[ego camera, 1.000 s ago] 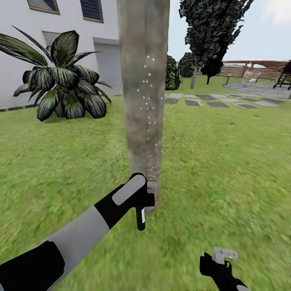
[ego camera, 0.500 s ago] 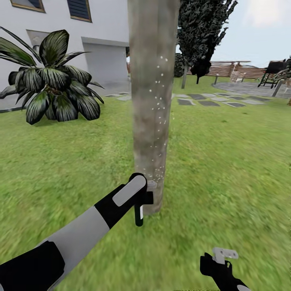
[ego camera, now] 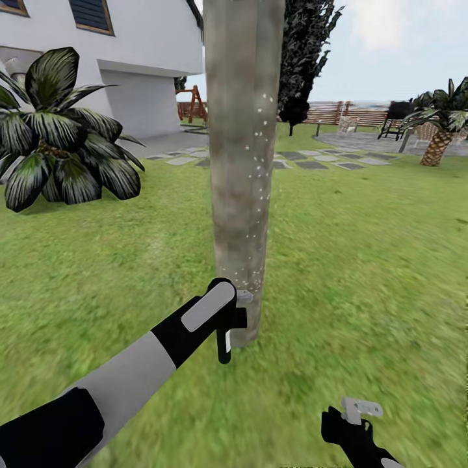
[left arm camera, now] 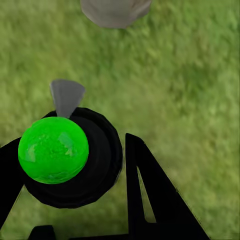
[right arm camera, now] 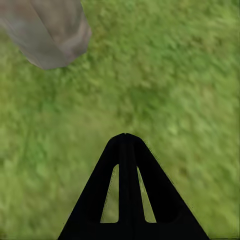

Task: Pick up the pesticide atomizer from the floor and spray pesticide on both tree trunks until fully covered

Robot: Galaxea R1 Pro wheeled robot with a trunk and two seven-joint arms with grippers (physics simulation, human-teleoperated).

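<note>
A thick grey-brown tree trunk [ego camera: 242, 162] rises straight ahead of me in the head view. White pesticide specks [ego camera: 261, 156] dot its right side from mid-height down to near the base. My left gripper [ego camera: 229, 320] is shut on the pesticide atomizer [ego camera: 224, 346], a slim dark bottle with a pale stripe, held close against the trunk's foot. The left wrist view looks onto the atomizer's green-topped head [left arm camera: 53, 150], with its grey nozzle [left arm camera: 66, 97] turned toward the trunk base [left arm camera: 116, 11]. My right gripper [ego camera: 354, 421] hangs low at the right, shut and empty [right arm camera: 125, 141].
Grass lawn lies all around. A big dark-leaved plant [ego camera: 58, 136] stands at the left before a white house [ego camera: 130, 52]. Stepping stones [ego camera: 312, 161], a dark tall tree [ego camera: 305, 45], a wooden fence [ego camera: 344, 116] and a palm [ego camera: 439, 130] lie farther back.
The whole view has swung: the background slid left and a palm has come in at the right. Both arms sit at the same spots in the picture, the atomizer still held.
</note>
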